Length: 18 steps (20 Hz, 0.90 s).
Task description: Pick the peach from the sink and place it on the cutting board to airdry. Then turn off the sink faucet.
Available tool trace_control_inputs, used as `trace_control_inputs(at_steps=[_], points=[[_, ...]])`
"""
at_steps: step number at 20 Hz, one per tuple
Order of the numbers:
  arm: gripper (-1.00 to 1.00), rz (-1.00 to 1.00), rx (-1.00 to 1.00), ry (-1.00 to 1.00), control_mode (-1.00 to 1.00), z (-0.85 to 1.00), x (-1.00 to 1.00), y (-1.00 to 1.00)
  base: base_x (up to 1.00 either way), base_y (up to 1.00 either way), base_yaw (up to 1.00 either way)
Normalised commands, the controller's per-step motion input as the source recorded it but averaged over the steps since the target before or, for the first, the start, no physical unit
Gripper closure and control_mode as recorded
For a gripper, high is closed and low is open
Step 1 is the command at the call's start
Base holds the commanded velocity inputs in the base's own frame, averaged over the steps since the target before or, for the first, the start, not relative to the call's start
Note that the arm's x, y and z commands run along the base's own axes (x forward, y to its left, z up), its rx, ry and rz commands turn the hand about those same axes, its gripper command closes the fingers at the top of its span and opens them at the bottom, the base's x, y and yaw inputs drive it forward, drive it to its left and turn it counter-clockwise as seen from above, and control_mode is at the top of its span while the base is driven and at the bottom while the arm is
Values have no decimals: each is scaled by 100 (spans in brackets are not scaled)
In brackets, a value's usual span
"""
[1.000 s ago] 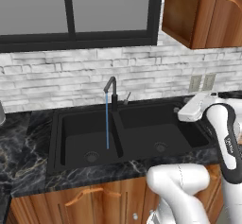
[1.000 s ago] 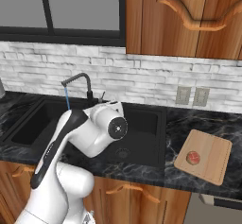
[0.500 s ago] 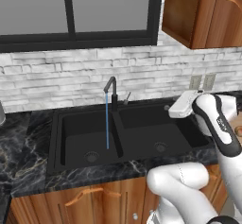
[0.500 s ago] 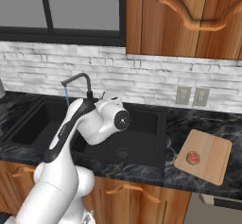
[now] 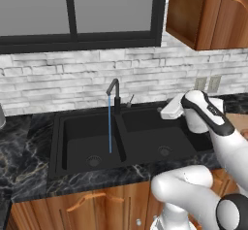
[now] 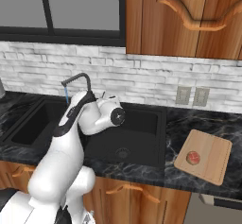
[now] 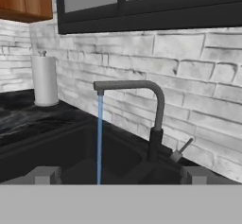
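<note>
The peach (image 6: 193, 158) lies on the light wooden cutting board (image 6: 208, 147), on the counter right of the black double sink (image 6: 142, 124). The board's corner (image 5: 240, 121) peeks out behind my arm. The black gooseneck faucet (image 5: 114, 94) (image 6: 77, 79) (image 7: 144, 91) pours a blue stream (image 7: 99, 138) into the left basin (image 5: 82, 141). Its thin side lever (image 7: 184, 147) (image 5: 130, 99) slants up to the right of the base. My gripper (image 5: 165, 111) (image 6: 105, 97) (image 7: 119, 176) hovers over the right basin, level with the faucet and pointing at it. It is open and holds nothing.
A paper towel roll (image 7: 44, 79) stands on the dark marble counter left of the sink. Wall outlets (image 6: 191, 95) (image 5: 207, 83) sit on the brick backsplash. A window is above the sink, and wooden upper cabinets (image 6: 189, 15) hang to the right.
My hand has swung left, from over the counter by the sink's right rim to above the right basin, closer to the faucet. The water keeps running and the peach has not moved.
</note>
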Motion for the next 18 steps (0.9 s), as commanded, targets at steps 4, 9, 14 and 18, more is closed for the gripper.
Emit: trace_control_inputs(at_steps=[4, 9, 14, 18], points=[[-100, 0, 0, 0, -100, -17, 51, 3, 0, 0, 0], [-100, 3, 0, 0, -100, -15, 47, 0, 0, 0, 0], [-100, 3, 0, 0, -100, -12, 45, 1, 0, 0, 0], [-100, 3, 0, 0, -100, -12, 41, 2, 0, 0, 0]])
